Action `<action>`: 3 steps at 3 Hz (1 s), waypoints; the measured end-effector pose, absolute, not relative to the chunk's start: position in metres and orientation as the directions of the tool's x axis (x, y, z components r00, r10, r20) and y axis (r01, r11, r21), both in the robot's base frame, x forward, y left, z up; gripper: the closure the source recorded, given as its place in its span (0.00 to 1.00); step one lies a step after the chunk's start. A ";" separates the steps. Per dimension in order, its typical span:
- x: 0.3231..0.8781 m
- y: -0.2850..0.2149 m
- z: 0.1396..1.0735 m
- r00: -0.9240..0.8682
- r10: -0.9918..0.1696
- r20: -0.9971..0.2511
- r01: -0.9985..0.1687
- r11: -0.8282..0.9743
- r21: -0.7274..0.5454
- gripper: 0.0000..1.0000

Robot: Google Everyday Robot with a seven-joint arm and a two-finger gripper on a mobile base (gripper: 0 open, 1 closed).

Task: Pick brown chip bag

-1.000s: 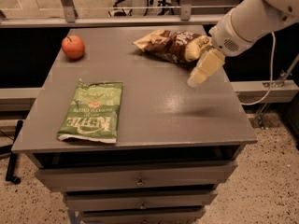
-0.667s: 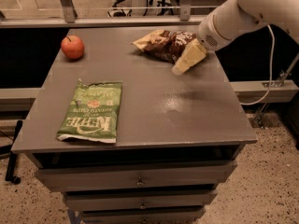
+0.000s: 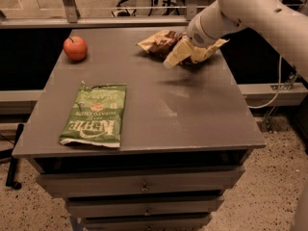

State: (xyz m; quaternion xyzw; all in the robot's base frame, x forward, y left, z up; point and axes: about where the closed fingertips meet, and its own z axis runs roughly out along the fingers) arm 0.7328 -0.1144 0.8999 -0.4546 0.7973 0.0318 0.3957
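Gripper point(image 3: 175, 56): mine, at one o'clock on the table point(image 3: 192, 114), low against the brown chip bag point(image 3: 159, 42), judged positioned for the pick.
Grip: holding nothing yet; whether open, cannot tell.

The grey table point(image 3: 192, 109) carries 3 things. A red apple point(image 3: 75, 48) sits at its far left corner and a flat green Kettle bag point(image 3: 94, 114) lies front left. The brown chip bag point(image 3: 161, 43) lies at the far edge, under the gripper point(image 3: 174, 57).
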 end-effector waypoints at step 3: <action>0.750 -0.115 0.893 -0.250 -0.739 -0.626 -0.760 0.550 -0.347 0.70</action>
